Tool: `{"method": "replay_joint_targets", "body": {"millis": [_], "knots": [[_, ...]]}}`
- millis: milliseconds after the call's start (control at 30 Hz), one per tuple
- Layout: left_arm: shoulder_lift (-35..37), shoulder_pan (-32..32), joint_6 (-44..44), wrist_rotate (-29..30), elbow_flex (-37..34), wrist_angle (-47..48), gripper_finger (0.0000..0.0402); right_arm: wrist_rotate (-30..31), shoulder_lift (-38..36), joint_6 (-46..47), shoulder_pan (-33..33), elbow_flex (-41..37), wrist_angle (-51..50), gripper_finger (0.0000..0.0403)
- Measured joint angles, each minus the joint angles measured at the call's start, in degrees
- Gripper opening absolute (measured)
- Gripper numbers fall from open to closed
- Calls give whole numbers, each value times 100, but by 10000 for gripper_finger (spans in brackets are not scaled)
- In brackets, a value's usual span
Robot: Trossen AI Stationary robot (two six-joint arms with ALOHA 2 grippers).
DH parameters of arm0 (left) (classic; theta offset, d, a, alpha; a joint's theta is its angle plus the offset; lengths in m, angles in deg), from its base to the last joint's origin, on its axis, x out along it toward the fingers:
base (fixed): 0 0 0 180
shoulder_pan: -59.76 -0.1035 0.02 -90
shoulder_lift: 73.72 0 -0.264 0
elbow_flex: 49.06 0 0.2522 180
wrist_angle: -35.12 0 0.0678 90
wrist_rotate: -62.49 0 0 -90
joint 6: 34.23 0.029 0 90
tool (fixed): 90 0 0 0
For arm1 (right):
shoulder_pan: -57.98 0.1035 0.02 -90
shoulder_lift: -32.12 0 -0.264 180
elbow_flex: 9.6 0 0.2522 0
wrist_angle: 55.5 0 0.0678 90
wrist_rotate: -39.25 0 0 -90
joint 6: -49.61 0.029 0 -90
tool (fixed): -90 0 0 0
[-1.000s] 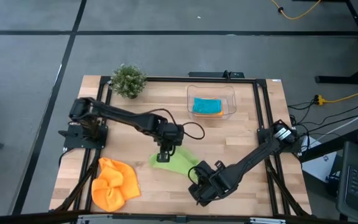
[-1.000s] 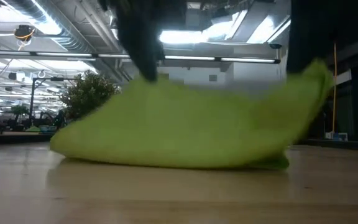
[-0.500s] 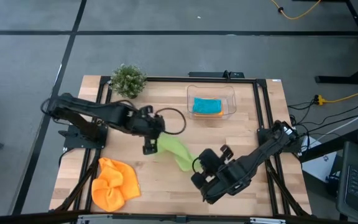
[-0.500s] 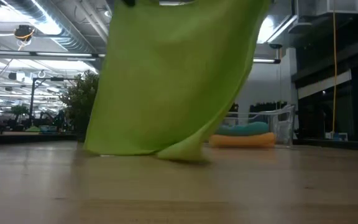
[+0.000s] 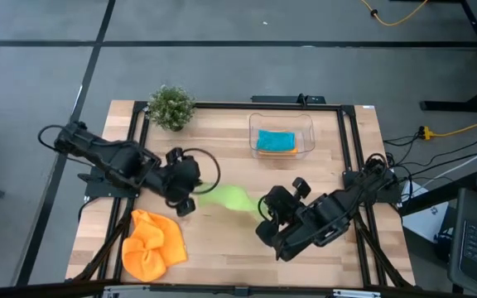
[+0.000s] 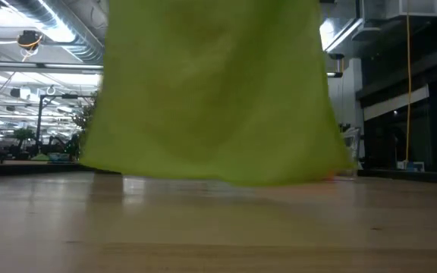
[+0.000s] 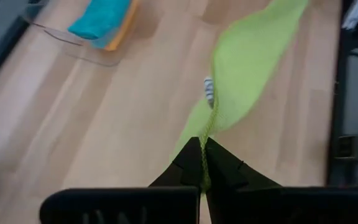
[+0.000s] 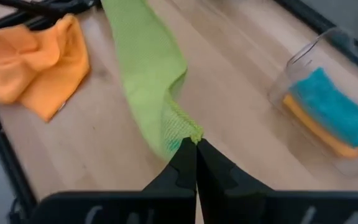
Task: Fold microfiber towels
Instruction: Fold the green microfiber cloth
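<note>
The lime green towel hangs stretched between my two grippers at the table's middle. In the low view it fills the picture as a hanging sheet, its lower edge close to the tabletop. My left gripper is shut on its left end, and my right gripper is shut on its right end. A crumpled orange towel lies on the table at the near left. A folded teal towel lies on a folded orange one inside the clear tub. My left gripper pinches a bunched edge of the green towel between its two shut fingers, coming from the table's left. The cloth runs away from the fingers, lifted, with a white label showing on it. My right gripper pinches a corner of the green towel between its two shut fingertips, coming from the table's right. The cloth runs from the fingers toward the left gripper, hanging in a loose fold.
A small potted plant stands at the far left. The clear tub stands at the far middle-right. Black frame rails run along the table's edges. Bare wood lies between the orange towel and the right arm.
My left gripper has gone toward the table's left edge, and my right gripper has gone up and toward the far edge. The green towel, which lay on the table with one end raised, is now lifted and spread hanging between the two grippers.
</note>
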Motion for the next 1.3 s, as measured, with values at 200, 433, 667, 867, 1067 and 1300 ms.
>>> {"method": "replay_joint_targets", "body": {"millis": [200, 433, 667, 867, 1067, 1300], "knots": [[1, 624, -637, -34, 0, -547, 0, -964, -4, 148, 99, 270, 365, 0], [-71, 1146, -1475, -62, -2, -565, 0, -1512, 18, 596, 242, 295, 411, 0], [-450, 849, -1260, -16, -11, -142, 0, -1496, 45, 581, -235, -452, 31, 0], [-1011, 298, -409, 145, -11, 483, 0, -1480, 47, 258, -721, -1514, 25, 0], [-1499, -353, 713, 507, -11, 587, 0, -1307, 47, -164, -1212, -2390, 174, 0], [-1712, -1057, 2154, 677, -788, 115, 0, -1028, 50, -741, -1600, -2898, 362, 0]]}}
